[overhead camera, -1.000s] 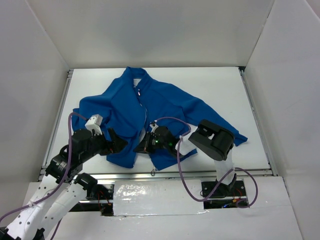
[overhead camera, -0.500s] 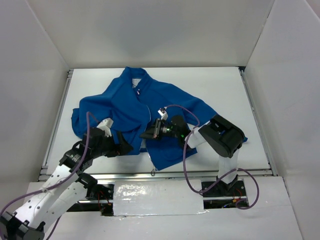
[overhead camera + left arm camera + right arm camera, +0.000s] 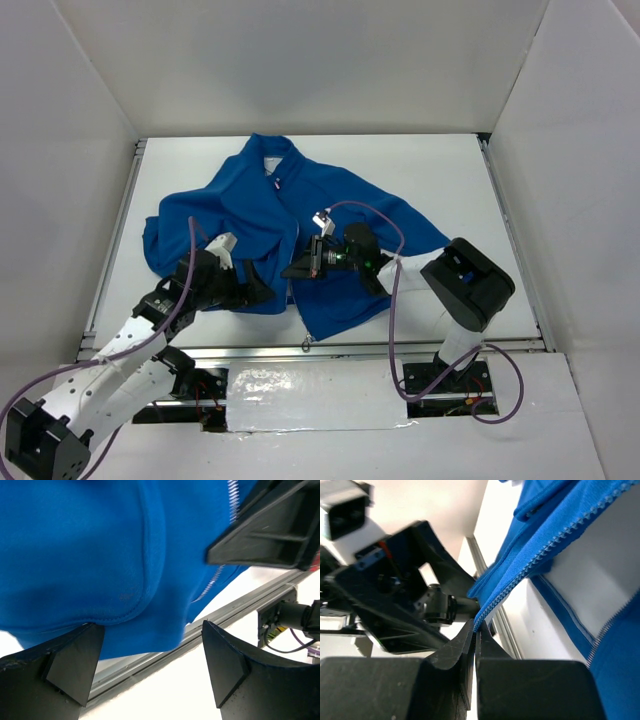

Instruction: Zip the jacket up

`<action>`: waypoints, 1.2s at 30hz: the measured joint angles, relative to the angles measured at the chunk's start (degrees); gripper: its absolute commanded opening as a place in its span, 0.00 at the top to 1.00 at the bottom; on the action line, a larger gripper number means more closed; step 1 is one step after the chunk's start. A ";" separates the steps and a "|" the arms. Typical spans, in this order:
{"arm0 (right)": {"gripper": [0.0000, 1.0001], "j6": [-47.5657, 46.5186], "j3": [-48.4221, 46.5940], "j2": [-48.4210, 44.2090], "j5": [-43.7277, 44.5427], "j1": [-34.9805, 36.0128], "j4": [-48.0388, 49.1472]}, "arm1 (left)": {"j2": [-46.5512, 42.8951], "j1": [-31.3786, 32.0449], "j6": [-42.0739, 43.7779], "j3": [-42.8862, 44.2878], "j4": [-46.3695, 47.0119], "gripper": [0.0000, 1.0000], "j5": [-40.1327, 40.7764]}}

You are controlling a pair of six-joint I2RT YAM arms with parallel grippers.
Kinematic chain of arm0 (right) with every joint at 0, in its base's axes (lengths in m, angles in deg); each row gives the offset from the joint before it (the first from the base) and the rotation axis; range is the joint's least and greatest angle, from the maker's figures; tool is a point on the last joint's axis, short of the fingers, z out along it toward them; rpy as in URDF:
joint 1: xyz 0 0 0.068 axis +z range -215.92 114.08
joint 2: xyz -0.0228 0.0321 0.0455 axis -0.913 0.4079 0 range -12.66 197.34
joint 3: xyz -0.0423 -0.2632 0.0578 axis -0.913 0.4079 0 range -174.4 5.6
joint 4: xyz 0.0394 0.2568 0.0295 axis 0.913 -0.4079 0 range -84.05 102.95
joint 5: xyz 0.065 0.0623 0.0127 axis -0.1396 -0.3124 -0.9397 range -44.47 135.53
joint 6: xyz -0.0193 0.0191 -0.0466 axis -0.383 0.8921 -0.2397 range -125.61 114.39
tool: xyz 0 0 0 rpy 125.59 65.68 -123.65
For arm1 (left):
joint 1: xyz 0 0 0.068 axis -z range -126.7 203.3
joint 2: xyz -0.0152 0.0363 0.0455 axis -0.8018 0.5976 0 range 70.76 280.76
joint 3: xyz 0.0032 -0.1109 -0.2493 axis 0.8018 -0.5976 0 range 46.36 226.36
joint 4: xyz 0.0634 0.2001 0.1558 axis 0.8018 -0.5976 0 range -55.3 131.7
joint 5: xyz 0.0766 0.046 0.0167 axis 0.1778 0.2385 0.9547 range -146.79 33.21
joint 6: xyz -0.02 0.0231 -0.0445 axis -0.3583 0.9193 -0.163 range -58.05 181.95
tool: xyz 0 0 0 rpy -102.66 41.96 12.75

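One jacket (image 3: 335, 205) mid-frame; right gripper (image 3: 292, 272) jaws pressed on zipper edge (image 3: 532, 561); left gripper (image 3: 262, 290) jaws spread beside lower hem (image 3: 117, 617). Risk: hem unanchored, fabric rides up, zipper edge slips out

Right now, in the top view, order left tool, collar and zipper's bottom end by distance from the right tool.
From the right tool, gripping the jacket:
1. left tool, just leftward.
2. zipper's bottom end, at the near rail.
3. collar, on the far side.

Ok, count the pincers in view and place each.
2: the left pincer, open, at the jacket's near hem; the right pincer, shut on the zipper edge mid-front. Neither is hidden.
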 measured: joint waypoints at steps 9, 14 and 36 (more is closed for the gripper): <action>1.00 -2.97 -1.38 -0.44 1.16 0.44 -8.13 | 2.34 0.26 -0.22 -0.31 5.44 0.13 -3.17; 1.00 -3.02 -1.62 -1.18 1.38 0.52 -8.94 | 5.01 0.98 -0.22 -1.22 7.28 0.12 -3.74; 1.00 0.87 -1.70 -1.99 1.33 0.87 -7.19 | 9.49 2.80 -2.75 -6.56 18.80 0.49 -7.80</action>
